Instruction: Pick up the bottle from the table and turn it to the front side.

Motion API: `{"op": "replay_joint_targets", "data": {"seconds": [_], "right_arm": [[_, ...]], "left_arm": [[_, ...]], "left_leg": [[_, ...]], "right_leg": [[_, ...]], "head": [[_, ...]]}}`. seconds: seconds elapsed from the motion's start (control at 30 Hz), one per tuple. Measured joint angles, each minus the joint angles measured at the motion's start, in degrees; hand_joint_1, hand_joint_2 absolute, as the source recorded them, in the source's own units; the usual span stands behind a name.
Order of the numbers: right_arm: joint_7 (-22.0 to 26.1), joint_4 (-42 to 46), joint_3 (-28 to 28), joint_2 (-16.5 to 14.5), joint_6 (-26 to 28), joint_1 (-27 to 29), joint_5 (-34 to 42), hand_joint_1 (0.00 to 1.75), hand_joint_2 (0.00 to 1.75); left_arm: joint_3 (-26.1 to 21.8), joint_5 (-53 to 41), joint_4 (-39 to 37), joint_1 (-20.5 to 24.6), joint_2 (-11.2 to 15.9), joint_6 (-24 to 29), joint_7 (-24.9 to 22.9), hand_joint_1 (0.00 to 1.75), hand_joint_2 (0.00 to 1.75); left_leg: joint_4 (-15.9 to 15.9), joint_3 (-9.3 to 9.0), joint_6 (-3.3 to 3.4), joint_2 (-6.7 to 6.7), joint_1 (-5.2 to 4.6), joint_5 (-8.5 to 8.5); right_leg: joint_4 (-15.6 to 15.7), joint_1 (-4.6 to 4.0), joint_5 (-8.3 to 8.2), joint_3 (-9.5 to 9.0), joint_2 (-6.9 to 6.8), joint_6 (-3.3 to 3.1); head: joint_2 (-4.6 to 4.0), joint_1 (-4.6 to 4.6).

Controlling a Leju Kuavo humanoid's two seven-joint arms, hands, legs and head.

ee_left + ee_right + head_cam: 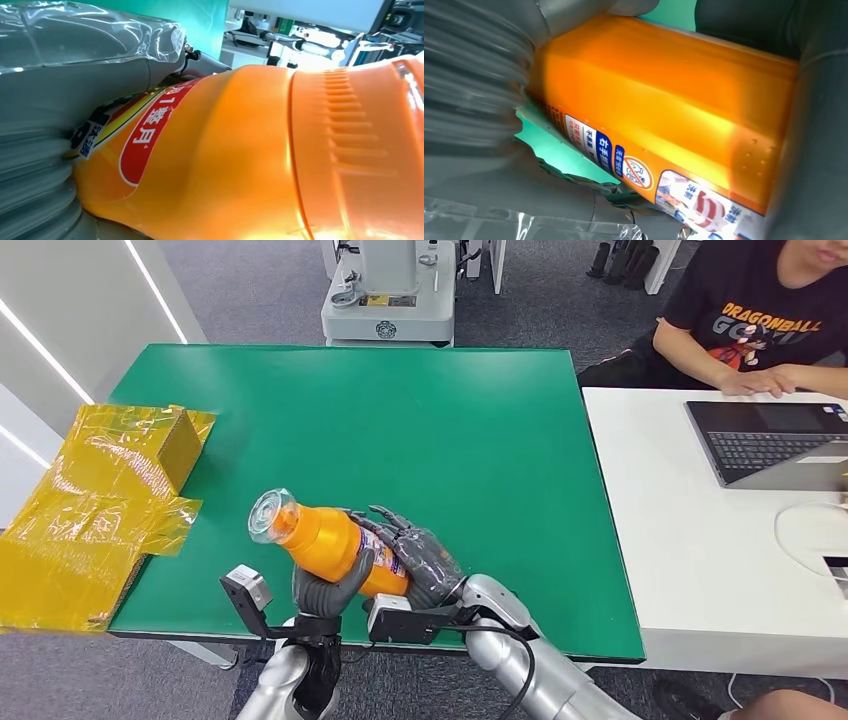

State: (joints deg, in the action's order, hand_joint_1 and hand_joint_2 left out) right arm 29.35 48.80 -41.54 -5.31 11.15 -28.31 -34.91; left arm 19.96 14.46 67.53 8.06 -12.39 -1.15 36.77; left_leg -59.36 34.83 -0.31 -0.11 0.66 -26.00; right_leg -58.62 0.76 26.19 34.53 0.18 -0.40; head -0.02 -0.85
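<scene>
An orange bottle [325, 540] with a clear cap lies tilted above the near edge of the green table [400, 420], cap end pointing left and up. My left hand [325, 590] grips it from below around the middle. My right hand [425, 555] wraps the bottle's base end from the right. The left wrist view shows the bottle's [250, 160] orange shoulder and a red label up close beside my left hand [55, 125]. Seen from the right wrist, the bottle's [664, 110] side with printed labels lies inside my right hand [479, 65].
A yellow wrapped box [100, 500] sits at the table's left edge. To the right stands a white desk [690, 540] with a laptop [775, 440], and a person in a black shirt [760, 310] sits there. A grey machine base [390, 300] stands beyond the table.
</scene>
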Motion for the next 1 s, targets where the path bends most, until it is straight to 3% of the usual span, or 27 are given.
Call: {"op": "replay_joint_targets", "data": {"seconds": [0.27, 0.57, 1.0], "right_arm": [[-0.47, 3.65, 1.85, -0.02, 4.95, 4.15, 0.11, 0.0, 1.75], [2.59, 12.82, 4.87, -0.62, 21.01, 10.63, 0.75, 0.0, 1.75], [3.27, 17.92, 6.09, -1.69, 23.0, 13.77, 3.08, 0.0, 1.75]], "left_arm": [[-0.08, -1.54, 0.01, -0.52, -0.54, 0.0, 0.48, 1.75, 1.75], [-1.95, -2.06, -0.01, 1.25, -0.75, 1.45, 1.68, 1.75, 1.75], [-2.25, -1.72, -0.01, 1.49, -0.73, 3.12, 2.26, 1.75, 1.75]], "left_leg": [[0.0, 0.02, 0.0, -0.01, 0.0, 0.0], [0.01, 0.03, 0.0, 0.0, 0.0, 0.0], [0.01, 0.03, 0.0, 0.0, 0.0, 0.0]], "right_leg": [[0.0, 0.0, 0.0, 0.0, -0.02, 0.0], [0.0, 0.0, 0.0, 0.01, -0.01, 0.0], [0.0, 0.0, 0.0, 0.01, -0.01, 0.0]], "head": [[0.0, 0.0], [0.0, 0.0], [0.0, 0.0]]}}
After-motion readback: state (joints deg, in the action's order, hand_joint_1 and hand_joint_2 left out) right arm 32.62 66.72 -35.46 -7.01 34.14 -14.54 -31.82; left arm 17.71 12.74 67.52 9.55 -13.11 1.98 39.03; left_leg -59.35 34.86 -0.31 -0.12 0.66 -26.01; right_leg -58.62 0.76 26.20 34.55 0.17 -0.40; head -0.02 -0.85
